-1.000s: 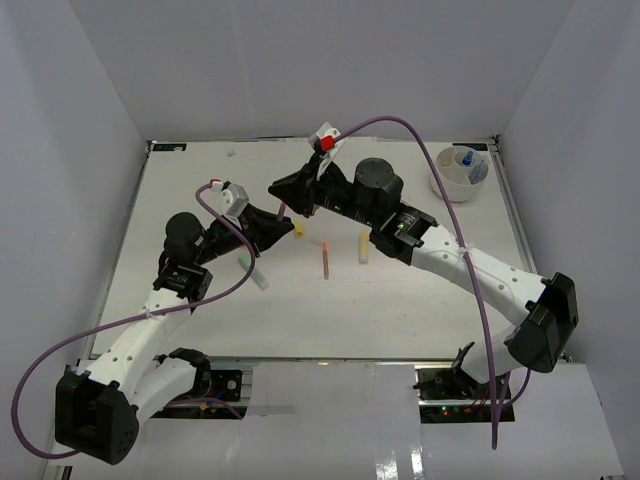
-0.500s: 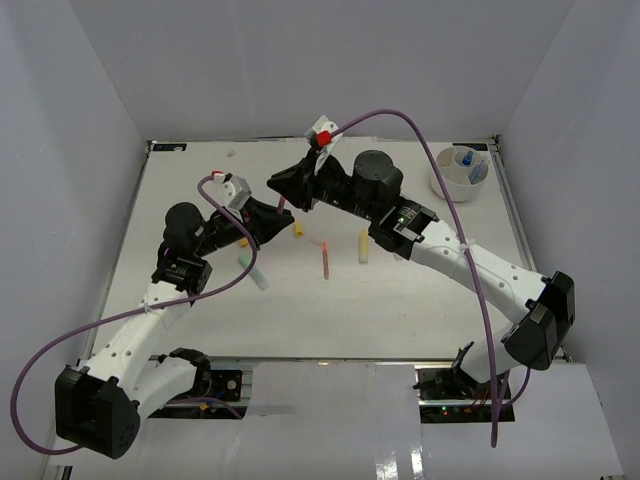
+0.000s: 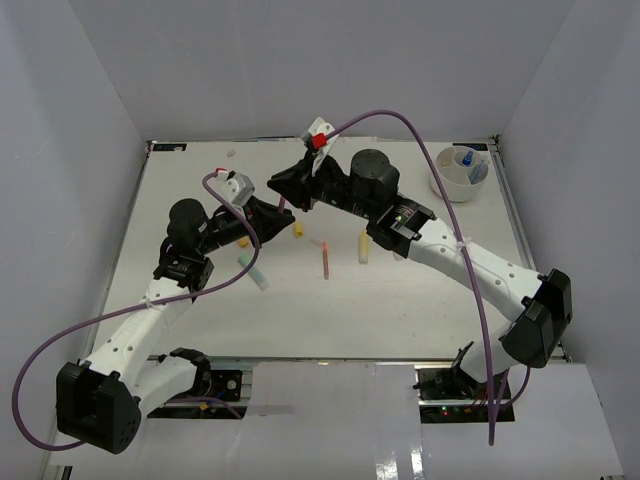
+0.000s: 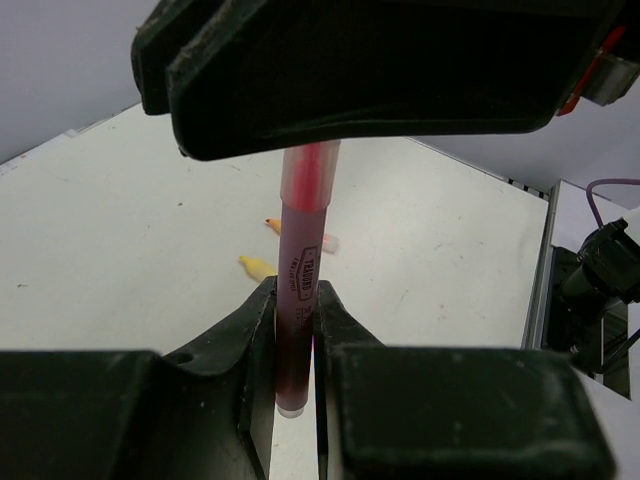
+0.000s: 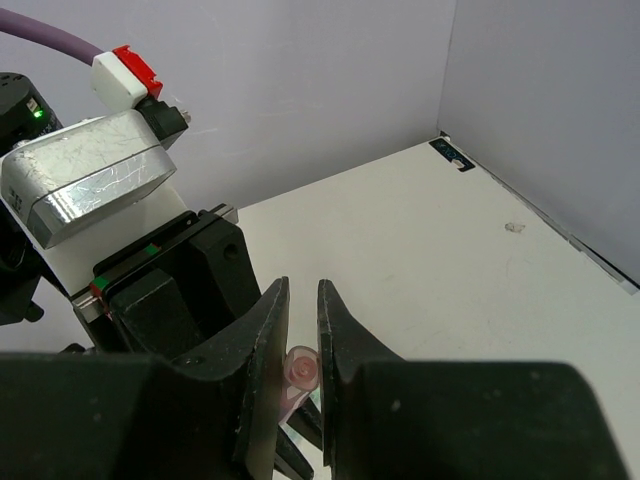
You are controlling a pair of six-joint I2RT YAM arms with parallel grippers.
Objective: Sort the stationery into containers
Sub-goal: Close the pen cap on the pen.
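A pink pen (image 4: 300,270) hangs in the air between both arms, above the table's far middle. My left gripper (image 4: 296,310) is shut on its lower barrel. My right gripper (image 5: 303,292) is shut on its other end, where the round pink cap end (image 5: 302,370) shows between the fingers. In the top view the pen (image 3: 282,205) is mostly hidden where the left gripper (image 3: 276,213) and right gripper (image 3: 279,187) meet. The white round container (image 3: 460,176) stands at the far right corner with a blue-capped bottle (image 3: 467,160) inside.
On the table lie a yellow eraser (image 3: 297,229), an orange pen (image 3: 326,262), a yellow highlighter (image 3: 364,247), a green pen (image 3: 252,268) and a small orange piece (image 3: 243,241). Purple cables loop over both arms. Grey walls close in on three sides.
Both grippers have barely moved, still holding the pink pen between them. The items on the table have not moved.
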